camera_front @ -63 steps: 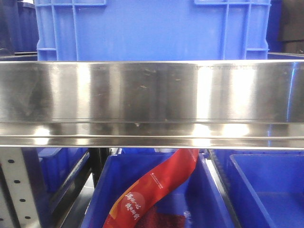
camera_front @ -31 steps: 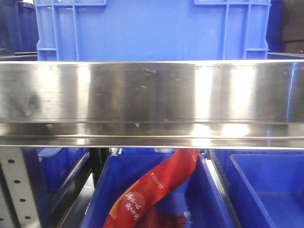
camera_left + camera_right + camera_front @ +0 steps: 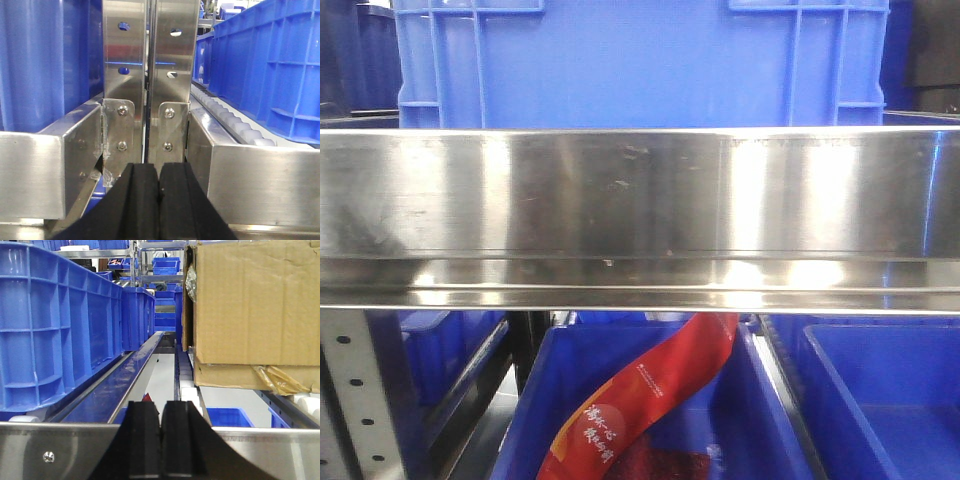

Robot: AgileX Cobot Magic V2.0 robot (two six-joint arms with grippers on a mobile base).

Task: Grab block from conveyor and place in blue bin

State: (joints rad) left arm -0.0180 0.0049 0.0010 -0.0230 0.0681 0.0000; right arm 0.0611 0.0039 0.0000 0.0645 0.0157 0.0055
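Searching all three views, no block or grey belt is seen; blue bins (image 3: 640, 60) are seen above and below a steel rail (image 3: 640, 190), with a red packet (image 3: 650, 400) in the bin at 6 o'clock. The left gripper (image 3: 159, 180) is seen pressed together, empty, before bolted brackets (image 3: 145, 135). The right gripper (image 3: 161, 420) is likewise together, a cardboard box (image 3: 255, 305) at 2 o'clock.

Left gripper (image 3: 159, 200) with thick matte black wedge-shaped jaws, right gripper (image 3: 161, 440) identical, smooth-faced
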